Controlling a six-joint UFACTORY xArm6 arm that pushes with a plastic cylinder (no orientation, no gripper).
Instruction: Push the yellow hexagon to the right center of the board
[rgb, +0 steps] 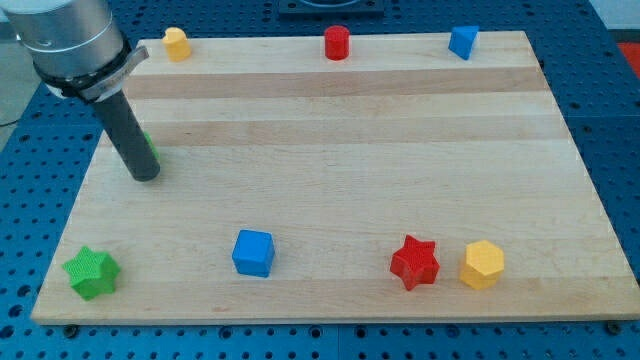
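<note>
Wooden board, two yellow, two red, two blue, two green blocks, no jaws, my tip far left.

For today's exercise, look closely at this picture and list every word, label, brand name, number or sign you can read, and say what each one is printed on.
None: no readable text shows anywhere in the camera view.
The wooden board is plain, with no marks.
The yellow hexagon, red star and blue cube carry no lettering.
The arm's grey housing above my tip shows no label.
</note>
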